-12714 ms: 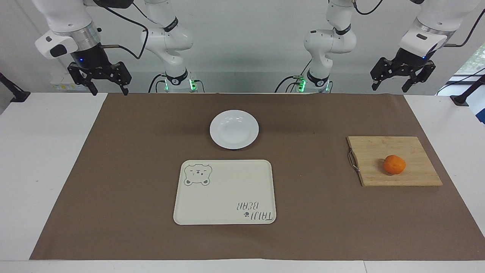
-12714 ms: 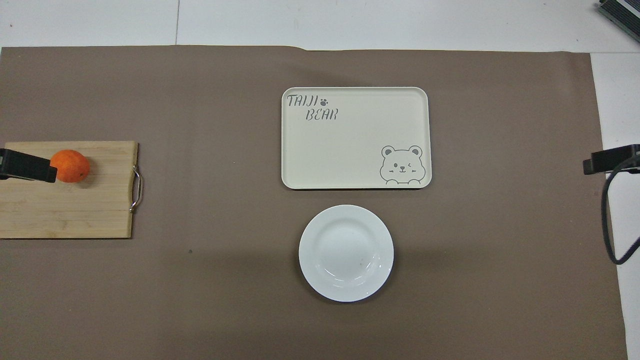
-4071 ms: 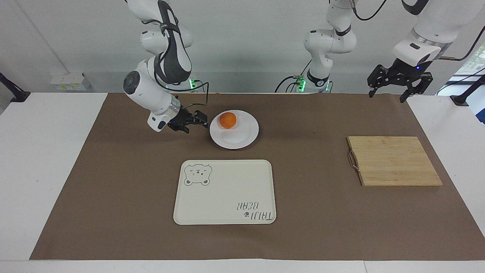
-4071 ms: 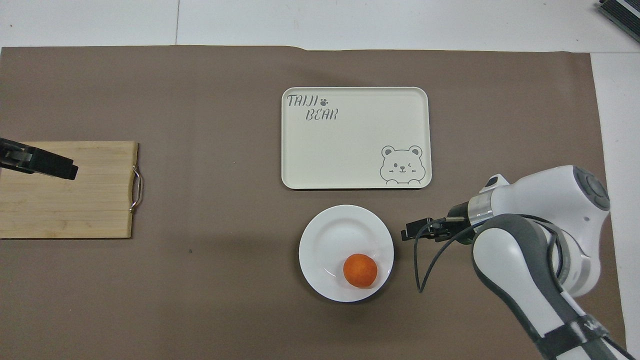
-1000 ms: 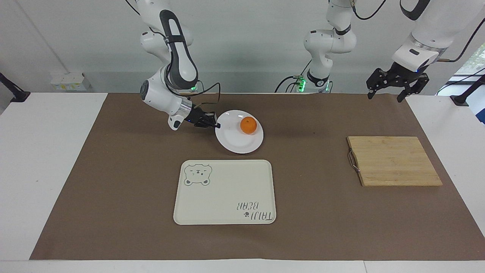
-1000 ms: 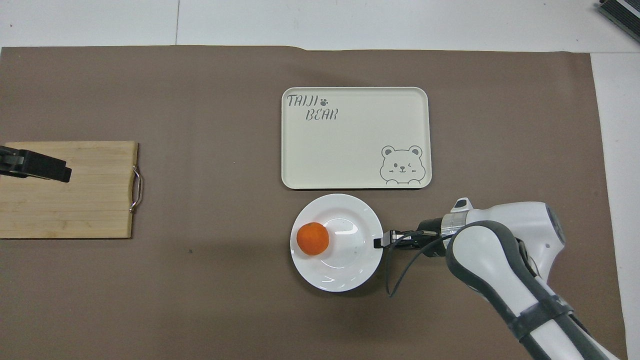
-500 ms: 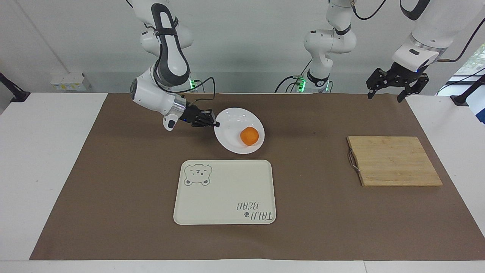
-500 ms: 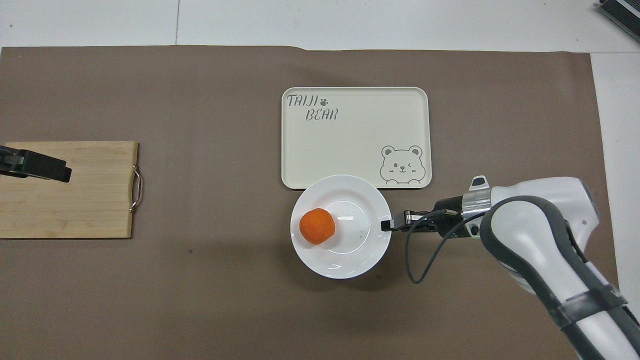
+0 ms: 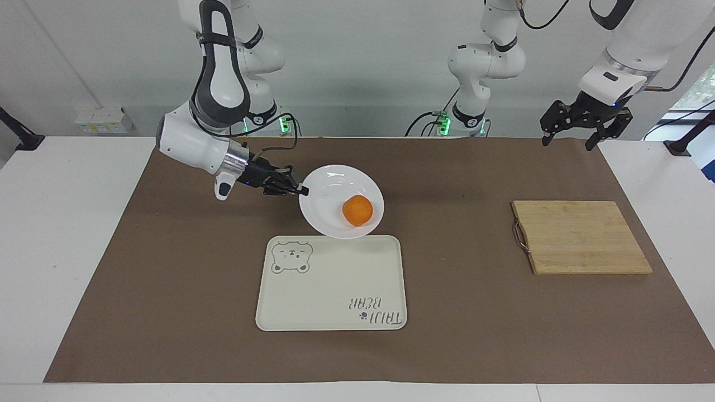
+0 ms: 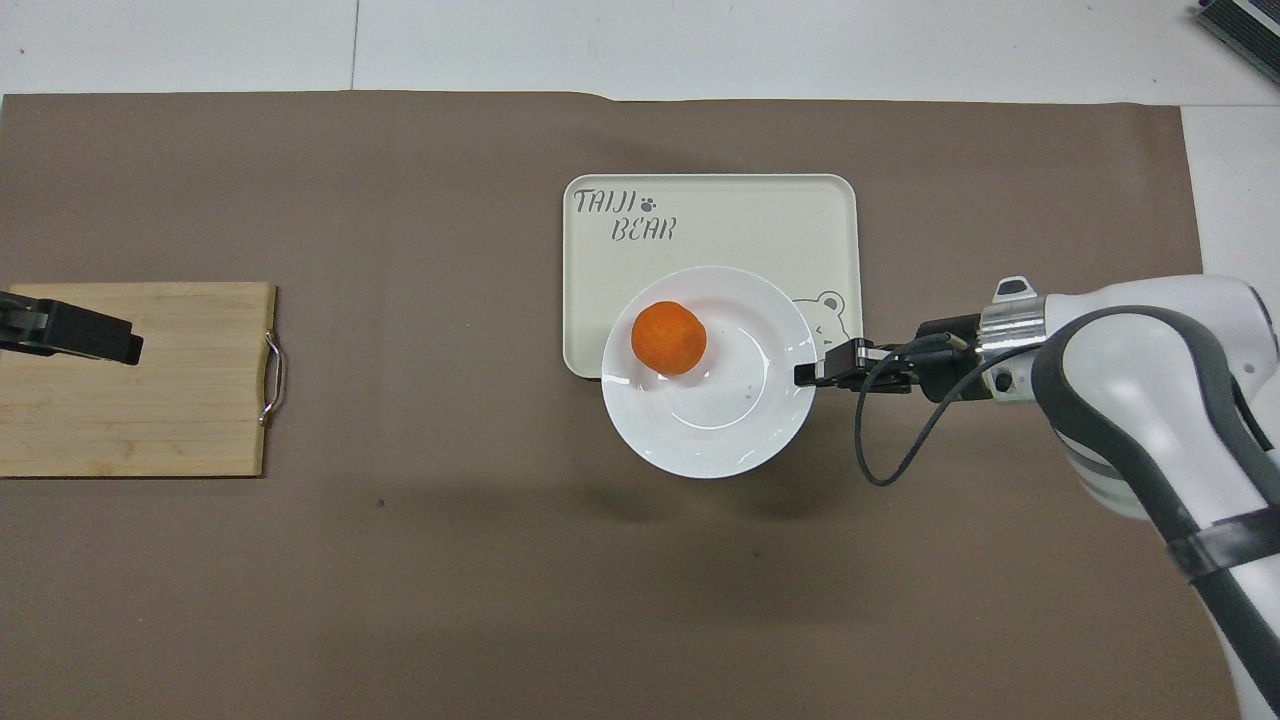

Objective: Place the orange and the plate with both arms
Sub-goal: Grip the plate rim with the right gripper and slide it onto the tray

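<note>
1. The worktop (image 9: 67, 234) is white, and a big brown paper mat (image 9: 475, 312) covers most of it.
2. The right arm (image 9: 215, 89) reaches out low over the mat. The left arm (image 9: 625, 50) waits up high at its own end of the worktop.
3. The cream tray (image 9: 329, 290) with a bear drawing lies in the middle of the mat, farther from the robots than the arms' bases.
4. The wooden cutting board (image 9: 581, 237) lies toward the left arm's end. Nothing sits on it.
5. The white plate (image 9: 329, 192) is up in the air and tilted a little. It hangs over the tray's edge that is nearest the robots.
6. The right pincer (image 9: 301, 191) is clenched on the plate's rim, on the side toward the right arm's end.
7. The left pincer (image 9: 581, 120) is released, wide and holding nothing, over the cutting board.
8. The orange (image 9: 357, 210) rests in the plate, on the low side away from the right pincer.
9. The step in hand looks like carrying the plate, with the orange in it, onto the tray.
10. The next move calls for bringing the plate over the tray's middle, keeping it level so the orange does not roll off, lowering it gently, then letting go.
</note>
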### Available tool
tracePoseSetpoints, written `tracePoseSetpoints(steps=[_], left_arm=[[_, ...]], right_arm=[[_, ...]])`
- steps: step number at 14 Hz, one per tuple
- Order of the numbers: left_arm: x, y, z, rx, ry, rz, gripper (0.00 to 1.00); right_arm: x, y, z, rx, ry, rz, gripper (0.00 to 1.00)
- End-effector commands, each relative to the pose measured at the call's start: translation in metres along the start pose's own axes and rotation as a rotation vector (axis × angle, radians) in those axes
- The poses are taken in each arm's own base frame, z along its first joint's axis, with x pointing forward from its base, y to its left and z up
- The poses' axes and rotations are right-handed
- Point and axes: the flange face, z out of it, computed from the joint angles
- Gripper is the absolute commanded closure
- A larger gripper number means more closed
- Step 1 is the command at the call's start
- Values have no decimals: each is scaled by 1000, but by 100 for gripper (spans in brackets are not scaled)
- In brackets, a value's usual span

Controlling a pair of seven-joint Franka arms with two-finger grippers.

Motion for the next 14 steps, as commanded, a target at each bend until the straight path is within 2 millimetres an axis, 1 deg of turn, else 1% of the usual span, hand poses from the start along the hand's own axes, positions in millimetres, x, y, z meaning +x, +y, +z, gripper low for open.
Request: tracePoseSetpoints(steps=[1,2,4,5,6,7,8,9,10,11,12,13,14], left_arm=[[-7,-1,-2,17,12,-12,0],[-6,0,-2,18,12,-10,0],[-6,0,-2,18,12,-10,0],[-7,-1,-2,17,12,-12,0],[-6,0,-2,18,12,-10,0],[-7,-1,-2,17,12,-12,0],[-6,0,-2,18,12,-10,0],[-6,0,-2,18,12,-10,0],[-6,0,-2,18,12,-10,0],[-7,-1,-2,17,12,-12,0],[-7,-1,-2,17,12,-12,0],[-6,0,-2,18,12,-10,0],[-7,-1,-2,17,12,-12,0]], right_arm=[[52,-6,-14,-12,28,-7,100],[69,-5,-10,-11,41,-11,100],[95,4,17,-16,49,-2,100],[110,6,24,-14,84,2,100],[120,13,34,-9,102,13,100],[126,10,52,-6,99,7,100],[128,11,60,-15,108,6,100],[128,8,62,-24,121,-1,100],[123,7,72,-31,103,-5,100],[119,11,82,-39,87,-5,100],[119,15,86,-43,86,-8,100],[117,17,98,-55,86,-9,100],[117,25,101,-63,82,-14,100]])
